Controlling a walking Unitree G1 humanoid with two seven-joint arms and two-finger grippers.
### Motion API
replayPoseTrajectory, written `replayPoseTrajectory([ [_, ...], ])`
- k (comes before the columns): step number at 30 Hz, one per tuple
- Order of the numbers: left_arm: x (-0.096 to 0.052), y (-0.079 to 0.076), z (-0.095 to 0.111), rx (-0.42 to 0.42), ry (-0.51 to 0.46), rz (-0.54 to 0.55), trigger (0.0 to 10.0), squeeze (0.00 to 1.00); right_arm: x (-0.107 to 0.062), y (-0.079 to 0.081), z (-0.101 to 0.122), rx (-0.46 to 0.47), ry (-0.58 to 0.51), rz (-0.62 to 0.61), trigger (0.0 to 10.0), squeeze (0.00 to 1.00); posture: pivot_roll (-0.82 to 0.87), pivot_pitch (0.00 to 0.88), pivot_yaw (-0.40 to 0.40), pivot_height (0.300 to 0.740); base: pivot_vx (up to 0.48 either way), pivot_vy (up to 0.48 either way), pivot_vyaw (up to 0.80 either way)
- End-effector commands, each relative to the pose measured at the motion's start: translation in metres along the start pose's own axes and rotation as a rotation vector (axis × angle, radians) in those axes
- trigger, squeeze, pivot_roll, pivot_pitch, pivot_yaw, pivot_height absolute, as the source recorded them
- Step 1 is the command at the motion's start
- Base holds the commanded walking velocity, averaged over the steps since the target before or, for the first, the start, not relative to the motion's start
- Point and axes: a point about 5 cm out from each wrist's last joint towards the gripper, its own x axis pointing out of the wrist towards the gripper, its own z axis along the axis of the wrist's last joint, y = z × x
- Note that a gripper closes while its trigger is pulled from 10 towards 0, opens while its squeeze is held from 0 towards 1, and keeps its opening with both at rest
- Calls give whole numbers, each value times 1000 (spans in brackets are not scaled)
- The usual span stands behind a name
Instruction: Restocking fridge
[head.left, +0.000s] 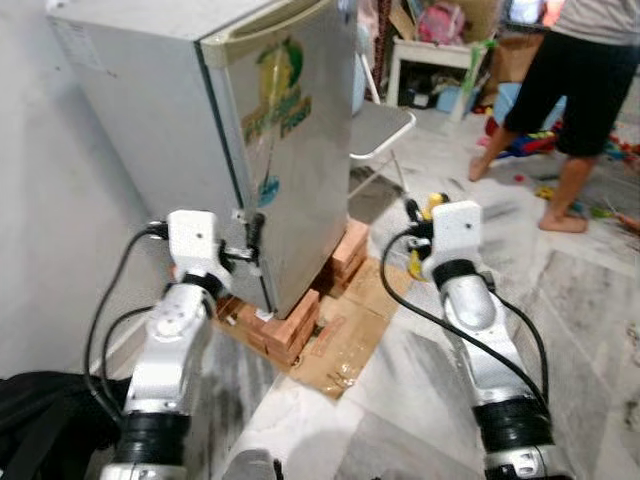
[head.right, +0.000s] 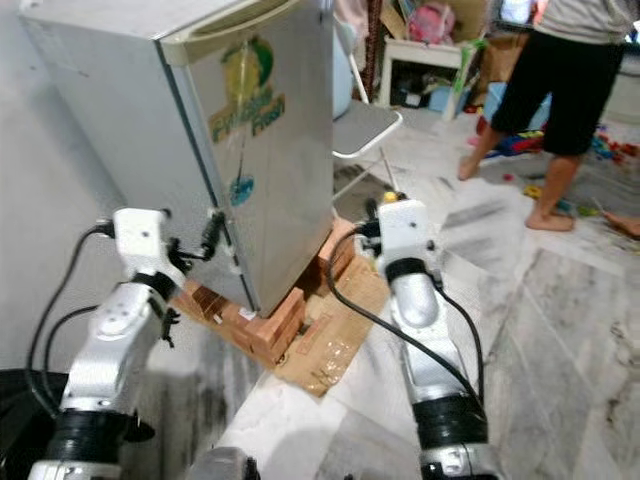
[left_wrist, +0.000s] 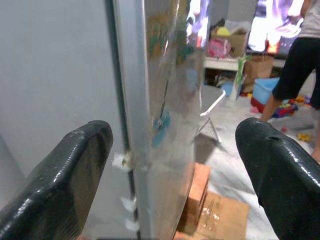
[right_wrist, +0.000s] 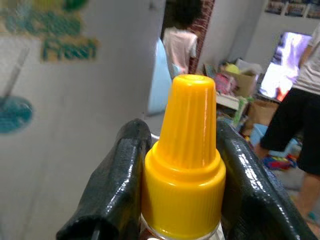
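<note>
A small silver fridge (head.left: 250, 130) stands on red bricks (head.left: 290, 325), its door shut, with a green and yellow sticker on the front. My left gripper (head.left: 252, 240) is open at the door's edge on the fridge's near corner; in the left wrist view the fingers (left_wrist: 65, 175) straddle that door edge (left_wrist: 132, 150). My right gripper (head.left: 420, 215) is raised to the right of the fridge, shut on a bottle with a yellow cap (right_wrist: 187, 150); the yellow cap (head.left: 436, 200) peeks above the wrist.
Flattened cardboard (head.left: 350, 330) lies under the bricks on the tiled floor. A white folding chair (head.left: 380, 125) stands behind the fridge. A person (head.left: 580, 90) in black shorts stands at the back right among toys (head.left: 525, 145). A white wall (head.left: 40, 250) is at left.
</note>
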Motion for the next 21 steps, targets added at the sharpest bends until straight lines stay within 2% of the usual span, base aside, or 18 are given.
replayPoseTrajectory([
  [1, 2, -6, 7, -2, -31, -27, 10000, 0, 4, -7, 12, -12, -57, -25, 10000, 0, -4, 0, 41, 740, 472, 0, 0],
  [6, 2, -6, 6, -3, -23, -19, 10000, 0, 4, -7, 13, -13, -60, -25, 10000, 0, -5, 0, 42, 740, 461, 0, 0],
  [12, 2, -5, 4, -14, -14, -13, 10000, 0, 5, -7, 12, 6, -58, -27, 10000, 0, -4, 0, 41, 740, 291, 379, 0],
  [15, 3, -6, 4, -13, -13, -16, 10000, 0, 6, -8, 12, 19, -49, -36, 10000, 0, -2, 0, 38, 740, 0, 406, 0],
  [21, 1, -4, 4, -23, -14, 10, 10000, 0, 4, -9, 10, 16, -44, -38, 10000, 0, 1, 0, 33, 740, 0, 0, -491],
])
